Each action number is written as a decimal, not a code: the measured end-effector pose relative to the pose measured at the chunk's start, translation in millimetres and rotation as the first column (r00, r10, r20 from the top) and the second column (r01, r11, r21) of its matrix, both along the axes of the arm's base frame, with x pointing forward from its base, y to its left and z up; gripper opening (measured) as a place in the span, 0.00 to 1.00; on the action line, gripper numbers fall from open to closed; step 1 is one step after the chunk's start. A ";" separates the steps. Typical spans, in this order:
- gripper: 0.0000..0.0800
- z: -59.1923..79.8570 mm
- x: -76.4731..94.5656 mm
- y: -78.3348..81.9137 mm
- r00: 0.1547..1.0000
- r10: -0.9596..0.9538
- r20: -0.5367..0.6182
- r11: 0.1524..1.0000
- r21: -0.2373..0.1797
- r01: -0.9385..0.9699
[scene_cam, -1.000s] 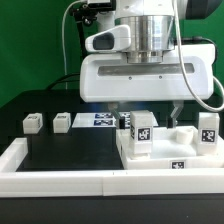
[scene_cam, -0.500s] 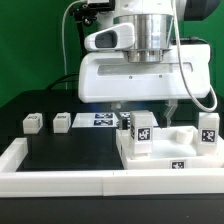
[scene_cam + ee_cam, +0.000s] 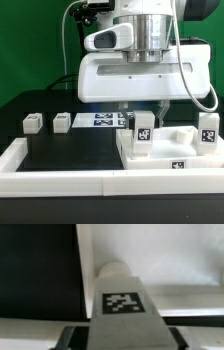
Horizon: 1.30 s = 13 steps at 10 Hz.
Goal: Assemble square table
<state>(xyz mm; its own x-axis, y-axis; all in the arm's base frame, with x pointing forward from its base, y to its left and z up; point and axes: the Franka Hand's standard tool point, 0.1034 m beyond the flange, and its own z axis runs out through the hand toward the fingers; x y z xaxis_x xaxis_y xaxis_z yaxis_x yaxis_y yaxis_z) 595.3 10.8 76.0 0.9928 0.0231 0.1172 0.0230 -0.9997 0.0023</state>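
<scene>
The square tabletop lies at the exterior view's lower right, against the white rail. One tagged white leg stands on it, and a second leg stands at its right side. My gripper hangs over the first leg with one finger on each side. In the wrist view this leg fills the middle between my dark fingers. The jaws are closed on it. Two more legs lie at the left.
The marker board lies flat behind the tabletop. A long white rail borders the black surface at the front, with a raised end at the left. The arm's wide white body fills the upper middle.
The fingers have drawn in from wide apart to close on both sides of the standing leg. The hand and the gripped leg have turned slightly; the other legs and the tabletop have not moved.
</scene>
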 end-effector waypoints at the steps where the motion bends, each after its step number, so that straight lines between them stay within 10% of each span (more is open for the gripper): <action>1: 0.36 0.0 0.0 -0.5 0.998 -0.062 0.000 0.998 0.007 0.062; 6: 0.36 -0.6 0.8 -4.1 0.864 -0.504 0.007 0.862 0.068 0.503; 13: 0.36 -2.1 -1.0 1.0 0.272 -0.957 -0.103 0.257 0.139 0.956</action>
<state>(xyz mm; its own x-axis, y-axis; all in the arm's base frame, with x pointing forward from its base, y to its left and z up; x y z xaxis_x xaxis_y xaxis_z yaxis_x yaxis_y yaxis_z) 594.3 11.8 73.9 0.2798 -0.9599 0.0166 -0.9501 -0.2793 -0.1393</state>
